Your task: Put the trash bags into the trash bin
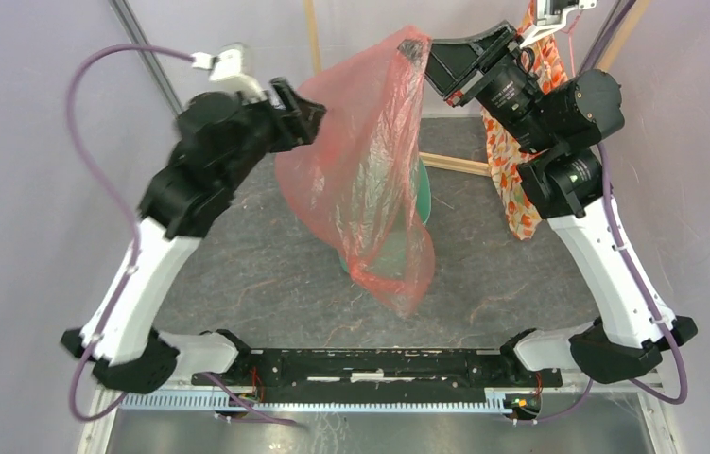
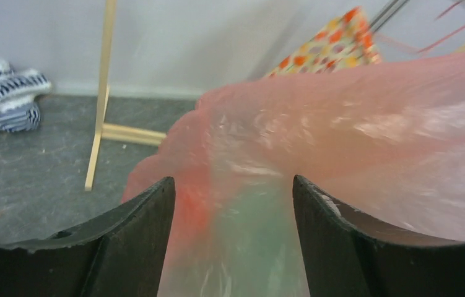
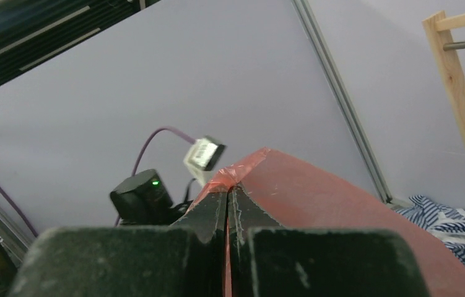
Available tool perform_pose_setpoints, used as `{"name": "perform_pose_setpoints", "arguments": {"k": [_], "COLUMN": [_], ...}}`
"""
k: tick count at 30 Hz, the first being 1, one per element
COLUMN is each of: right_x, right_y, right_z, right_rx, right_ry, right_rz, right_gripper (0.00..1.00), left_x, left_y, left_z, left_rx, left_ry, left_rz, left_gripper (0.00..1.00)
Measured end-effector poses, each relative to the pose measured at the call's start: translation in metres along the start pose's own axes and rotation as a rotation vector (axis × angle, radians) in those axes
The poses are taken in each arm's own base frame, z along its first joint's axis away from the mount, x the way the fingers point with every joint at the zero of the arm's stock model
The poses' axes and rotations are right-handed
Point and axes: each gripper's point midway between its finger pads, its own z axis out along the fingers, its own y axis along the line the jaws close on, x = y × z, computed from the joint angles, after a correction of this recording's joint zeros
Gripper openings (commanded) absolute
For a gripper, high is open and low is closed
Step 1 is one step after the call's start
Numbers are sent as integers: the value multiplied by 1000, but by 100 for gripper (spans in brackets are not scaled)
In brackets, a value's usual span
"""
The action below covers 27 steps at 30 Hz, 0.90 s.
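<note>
Hanging high from the pinched-shut right gripper (image 1: 429, 49), presumably for lowering, the red trash bag (image 1: 370, 180) veils the green trash bin (image 1: 424, 200) (directly below) while the left gripper (image 1: 305, 112), jaws wide, straddles its side.

Dark grey mottled desk (image 1: 266, 274) carries: green trash bin (image 1: 424, 197), centre; wooden rack base (image 1: 455, 165), far right; striped cloth (image 2: 7, 99), far edge.
</note>
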Motion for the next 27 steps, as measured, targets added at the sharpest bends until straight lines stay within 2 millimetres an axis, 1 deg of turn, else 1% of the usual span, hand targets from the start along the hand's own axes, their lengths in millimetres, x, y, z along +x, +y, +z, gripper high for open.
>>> {"name": "perform_pose_setpoints", "arguments": {"k": [2,3,5,6,8,11,15,18,21,23,25,27], "right_x": [3,3,2,-1,-9,-18,-20,-15,-7,7,24,42], "right_y": [-2,-3,-4,-5,-4,-2,-7,-22,-47,-71,-92,-110], "right_z": [-4,-5,-7,-8,-11,-15,-18,-16,-8,0,7,12], "right_rx": [19,29,51,68,93,114,144,174,199,210,218,225], "right_ry": [17,24,32,32,22,4,5,26,59,101,148,196], "right_rz": [-18,-28,-56,-75,-118,-169,-214,-235,-237,-211,-175,-134], "right_gripper": [0,0,0,0,0,0,0,0,0,0,0,0], "left_x": [26,38,66,79,96,107,121,138,163,182,198,209], "left_y": [7,11,19,24,31,28,18,9,6,6,8,10], "left_z": [31,42,57,59,59,59,61,64,64,61,59,55], "left_rx": [-42,-57,-80,-91,-103,-71,-12,26,42,52,53,53], "left_ry": [65,98,168,202,249,285,329,370,425,471,507,534], "left_rz": [18,25,41,48,56,53,45,48,57,63,68,68], "left_gripper": [60,58,54,53,49,44,42,39,36,35,33,30]}}
